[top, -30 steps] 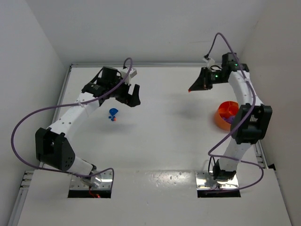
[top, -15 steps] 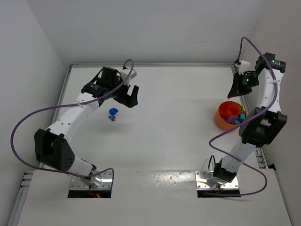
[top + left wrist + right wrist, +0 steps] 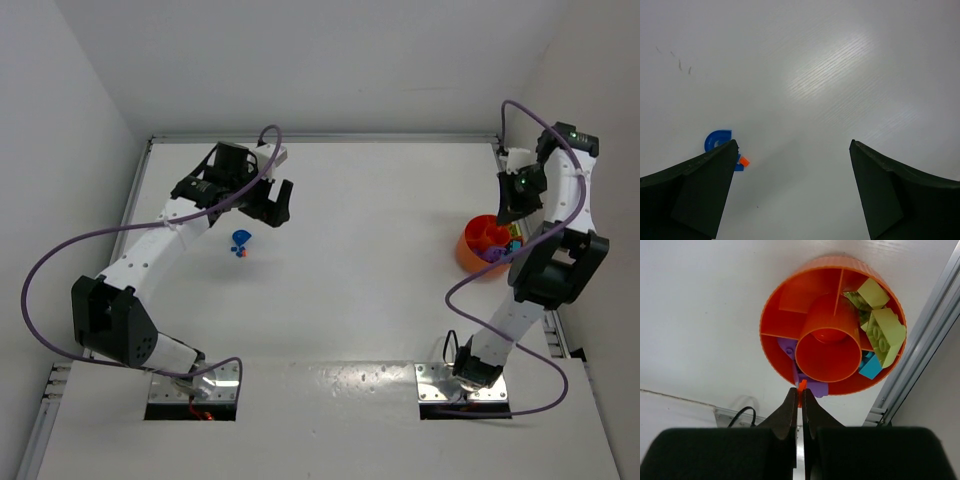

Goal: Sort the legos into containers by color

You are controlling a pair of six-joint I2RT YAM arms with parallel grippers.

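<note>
The round orange tub (image 3: 476, 247) stands at the table's right edge; in the right wrist view its rim (image 3: 771, 315) rings compartments holding lime green (image 3: 885, 327), purple (image 3: 786, 346) and teal (image 3: 871, 368) legos. My right gripper (image 3: 801, 392) hangs above the tub, shut on a tiny orange lego (image 3: 801, 386); it also shows in the top view (image 3: 511, 200). My left gripper (image 3: 272, 205) is open and empty above the table. A blue lego (image 3: 240, 238) and a small orange lego (image 3: 241, 254) lie just below it, also seen in the left wrist view as blue (image 3: 716, 140) and orange (image 3: 744, 161).
A metal rail (image 3: 930, 335) runs along the table's right edge beside the tub. White walls close in on the left, back and right.
My right gripper has swung from the table's back right further out to the right and come over the tub with the orange lego. The left gripper has barely moved.
</note>
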